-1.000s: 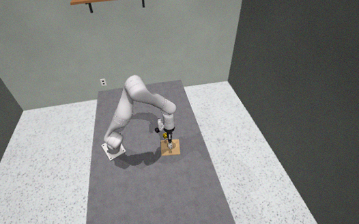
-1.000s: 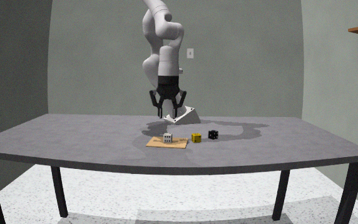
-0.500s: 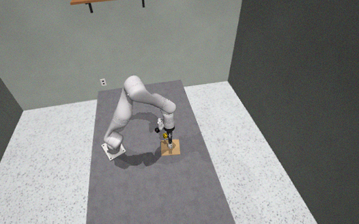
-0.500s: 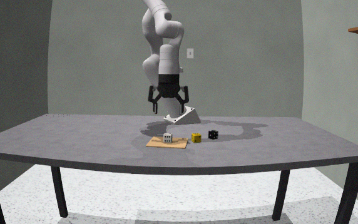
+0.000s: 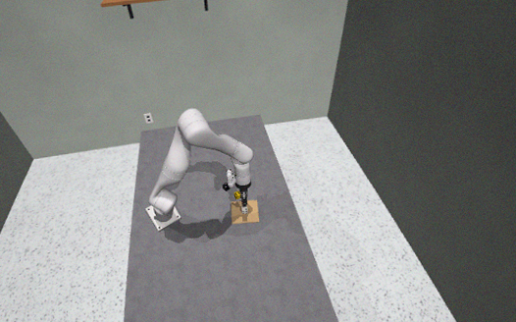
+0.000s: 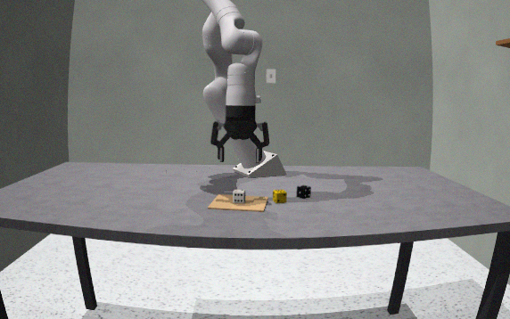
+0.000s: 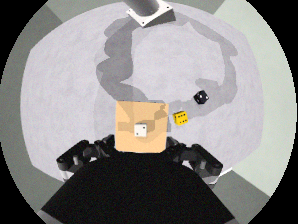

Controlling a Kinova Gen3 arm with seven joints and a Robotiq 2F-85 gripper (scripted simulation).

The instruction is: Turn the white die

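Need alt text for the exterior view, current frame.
An open gripper hangs above a white die resting on a tan mat on a grey table. A yellow die and a black die sit right of the mat, apart.

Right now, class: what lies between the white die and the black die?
The exterior view shows the yellow die between the white die and the black die, touching neither, on the table just off the mat.

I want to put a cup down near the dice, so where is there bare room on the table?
Bare stretches: left of the mat, right of the black die, and along the table front edge. Crowded: white die on the mat, yellow die beside it, open gripper above.
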